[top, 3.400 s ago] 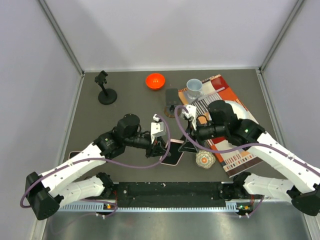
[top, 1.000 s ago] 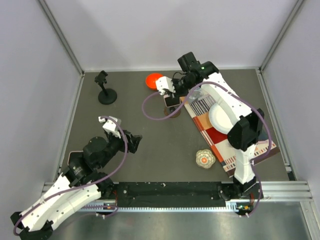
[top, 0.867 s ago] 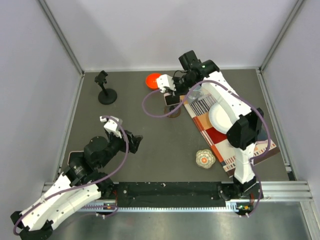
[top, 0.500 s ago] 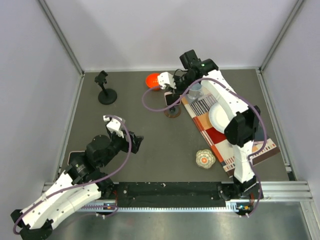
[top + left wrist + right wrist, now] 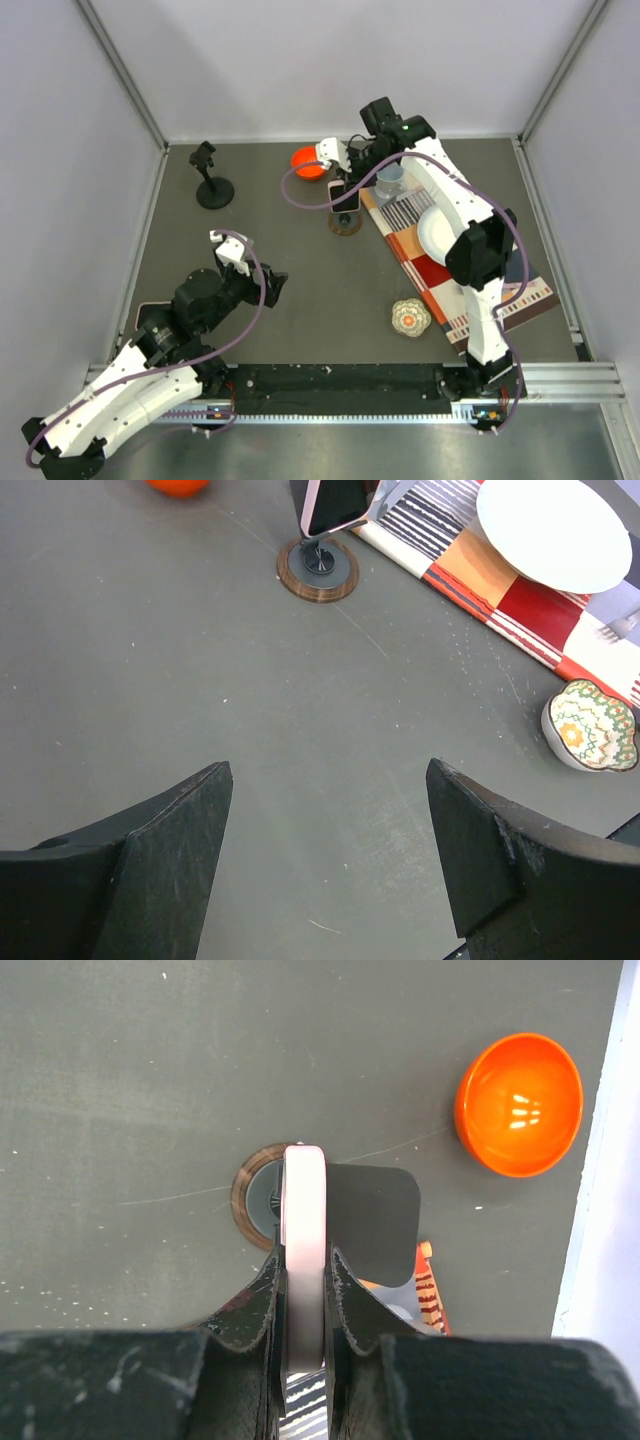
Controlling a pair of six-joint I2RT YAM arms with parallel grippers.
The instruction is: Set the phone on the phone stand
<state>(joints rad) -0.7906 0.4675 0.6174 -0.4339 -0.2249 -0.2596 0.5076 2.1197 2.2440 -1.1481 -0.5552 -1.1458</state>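
**Phone at the stand, not yet released**

Your right gripper (image 5: 303, 1260) is clamped on the phone (image 5: 303, 1185), one finger on each face, so its wrist camera sees the phone edge-on. The phone stand (image 5: 375, 1222) sits directly below the fingertips. Its dark backplate lies just to one side of the phone, and its round wooden base (image 5: 252, 1200) shows on the other. From the left wrist view, the phone stands near upright against the backplate. You cannot tell from these views whether its lower edge is seated in the cradle.

This looks like the placing step, close to its end. The next move calls for easing the phone down and back until the stand bears it, then opening the fingers gently so it does not tip. Withdraw away from the orange bowl (image 5: 518, 1103), which lies near the gripper.

Your left gripper (image 5: 328, 770) hangs with its fingers spread wide and nothing between them, well apart from the stand.
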